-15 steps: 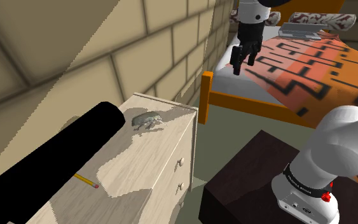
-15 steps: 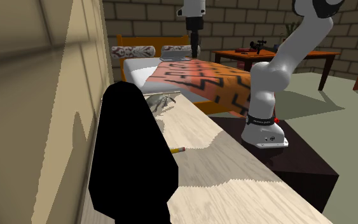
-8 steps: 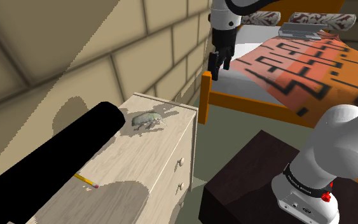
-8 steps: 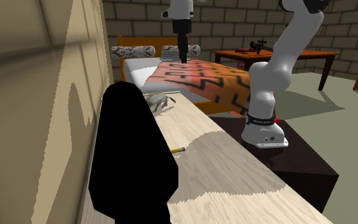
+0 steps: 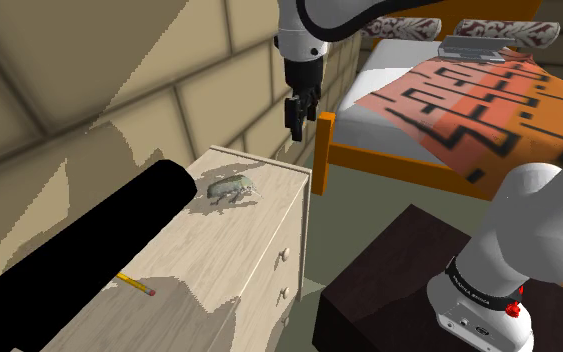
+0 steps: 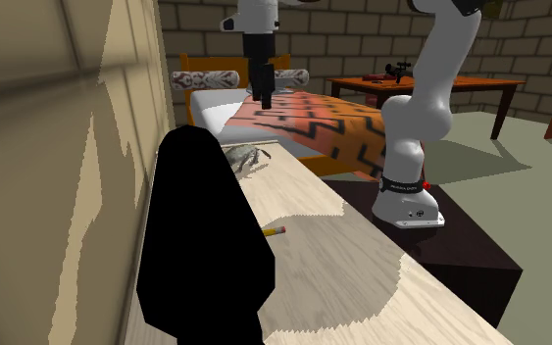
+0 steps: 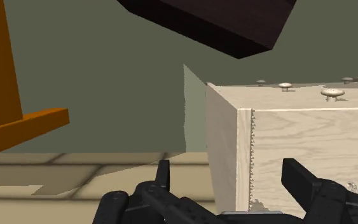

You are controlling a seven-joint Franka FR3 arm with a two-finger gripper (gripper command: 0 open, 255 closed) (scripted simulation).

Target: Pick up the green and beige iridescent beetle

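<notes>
Shoulder view shows the beetle point(image 5: 229, 188) standing on the top of a pale wooden dresser point(image 5: 219, 250), near the far end of it and close to the brick wall point(image 5: 199, 90). Its body looks grey-green with a pale shine. A long black cylinder point(image 5: 79, 250) lies along the wall side of the dresser, and its round end is just beside the beetle. A yellow pencil point(image 5: 136, 285) with a red tip lies on the top nearer to the camera, well apart from the beetle.

The white arm point(image 5: 534, 225) rises from the dark stand point(image 5: 389, 280) and reaches over to the far corner of the dresser. The jaws hang in the air and point down, above the gap between the dresser and the orange post of the bed point(image 5: 325, 150). They are higher than the beetle and do not touch it.

In the wrist view the two black fingers point(image 7: 301, 178) stand apart with nothing between them, so the jaws are released. Under them is the corner of the dresser point(image 7: 298, 140) with its round drawer knobs point(image 7: 332, 93).

In the second exterior view the beetle point(image 6: 247, 157) sits behind the black cylinder point(image 6: 205, 245), and the pencil point(image 6: 274, 230) lies closer to the camera.
</notes>
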